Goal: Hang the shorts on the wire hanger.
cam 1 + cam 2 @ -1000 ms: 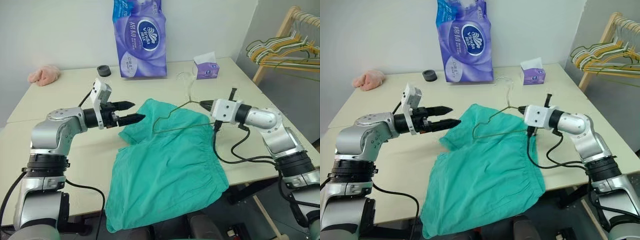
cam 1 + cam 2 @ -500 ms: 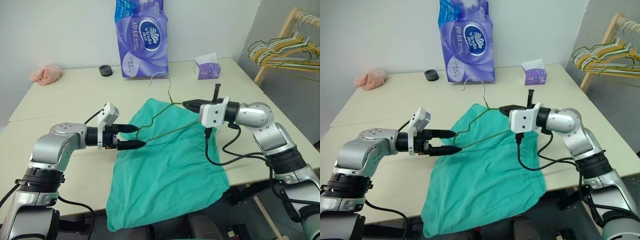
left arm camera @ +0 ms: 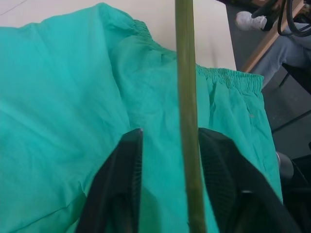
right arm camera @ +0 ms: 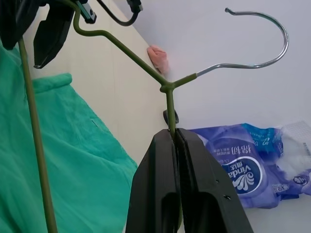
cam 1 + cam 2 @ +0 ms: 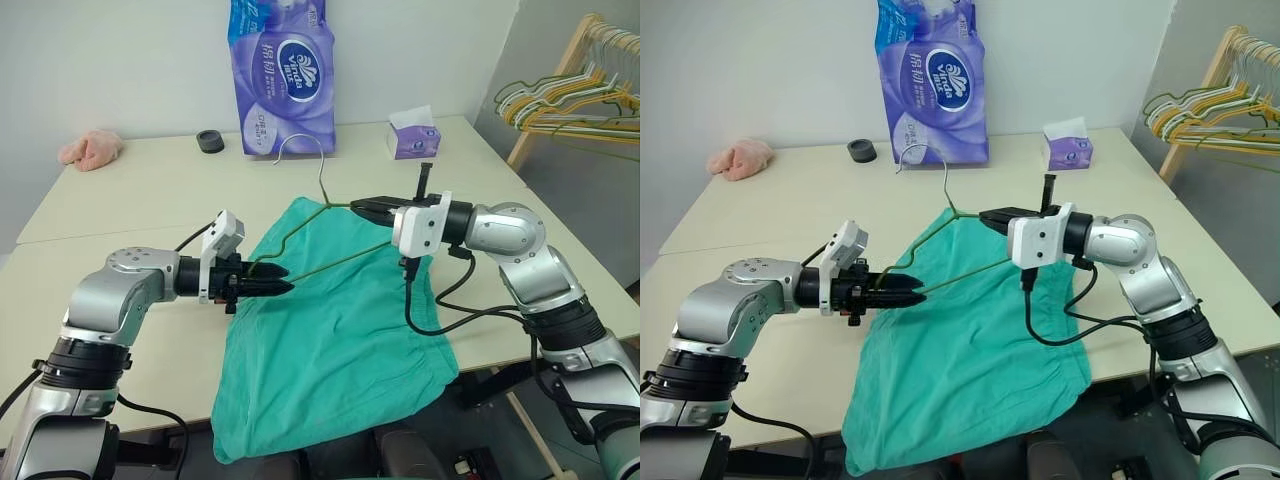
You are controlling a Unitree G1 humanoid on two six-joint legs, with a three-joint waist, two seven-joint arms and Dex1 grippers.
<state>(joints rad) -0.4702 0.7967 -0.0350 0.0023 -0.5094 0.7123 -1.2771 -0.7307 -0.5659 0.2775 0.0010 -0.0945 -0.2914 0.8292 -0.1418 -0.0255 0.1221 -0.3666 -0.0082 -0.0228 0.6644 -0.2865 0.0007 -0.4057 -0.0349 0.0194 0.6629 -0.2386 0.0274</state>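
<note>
Wire hanger (image 5: 318, 236) is off the table, pinched at its neck by the clenched R gripper (image 5: 357, 207); L gripper (image 5: 279, 286) has its fingers round the far corner, not quite shut. Shorts (image 5: 335, 345) lie flat at 6 o'clock below. Firm up L hold before threading, so the hanger won't twist.

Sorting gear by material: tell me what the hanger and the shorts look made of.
The hanger: thin metal wire, olive-green coating, seemingly plastic or paint; its hook is bare and silvery. The shorts: soft matte teal cloth, likely thin woven cotton or a blend; it creases and gathers at the elastic waistband.
</note>
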